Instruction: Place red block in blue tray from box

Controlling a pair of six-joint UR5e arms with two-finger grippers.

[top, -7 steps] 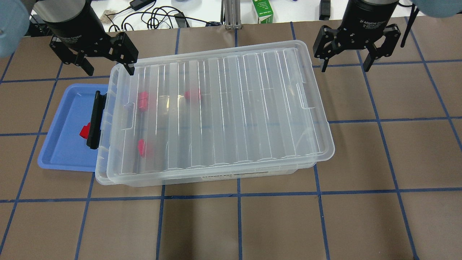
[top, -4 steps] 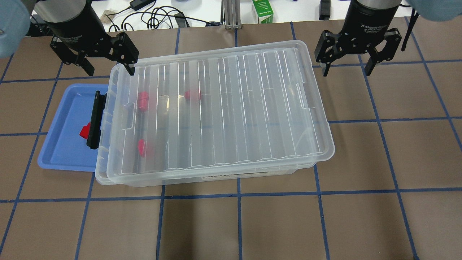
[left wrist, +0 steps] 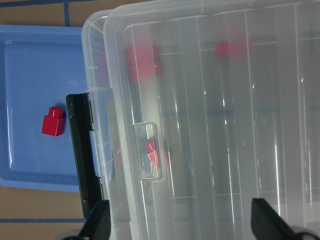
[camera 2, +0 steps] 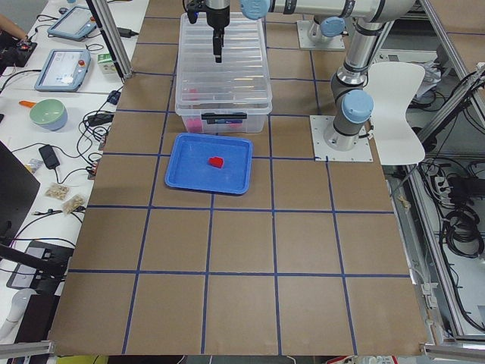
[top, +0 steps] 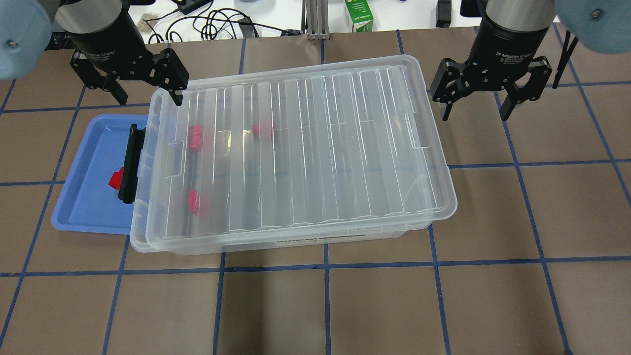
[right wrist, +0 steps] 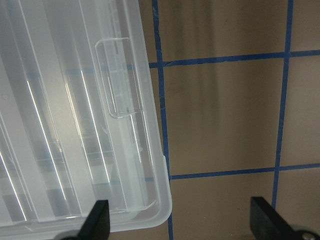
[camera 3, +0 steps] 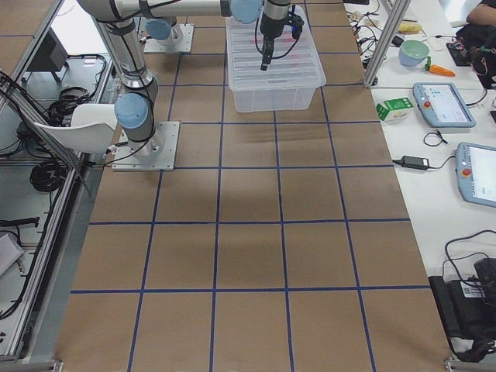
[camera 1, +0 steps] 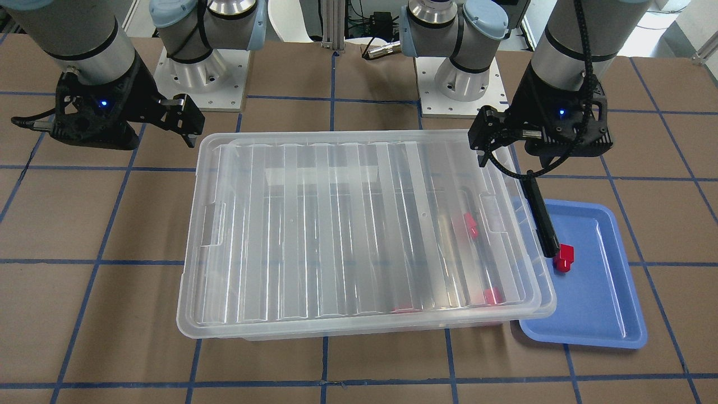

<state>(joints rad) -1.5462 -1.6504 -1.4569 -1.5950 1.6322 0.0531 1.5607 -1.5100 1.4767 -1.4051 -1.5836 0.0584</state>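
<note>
At the far left the blue tray (top: 81,209) lay flat on the table, its right edge close against the end of the box (top: 276,245); the red block (top: 116,178) sat on the tray floor, just beside the black latch (top: 130,165) that hung out from the box's end over the tray.

Above the box's back-left corner hung the left gripper (top: 149,98), jaws spread wide and holding nothing; one finger showed over the lid's corner, though whether it touched could not be told.

The ribbed lid (top: 335,143) covered the box but looked slightly askew on it; three more red blocks (top: 195,137) showed blurred through it, near the left end.

Off the box's back-right corner, over bare table, hung the right gripper (top: 475,114), likewise wide open and empty.

With one block in the tray, the task looked finished or nearly so. The risks lay in what sat close together:

- A left finger catching the lid's rim would probably drag the loose-looking lid or shove the box.
- Any such shove could swing the latch into the block, or tip the tray beside the box.
- If another block were wanted, the lid barred the way.
</note>
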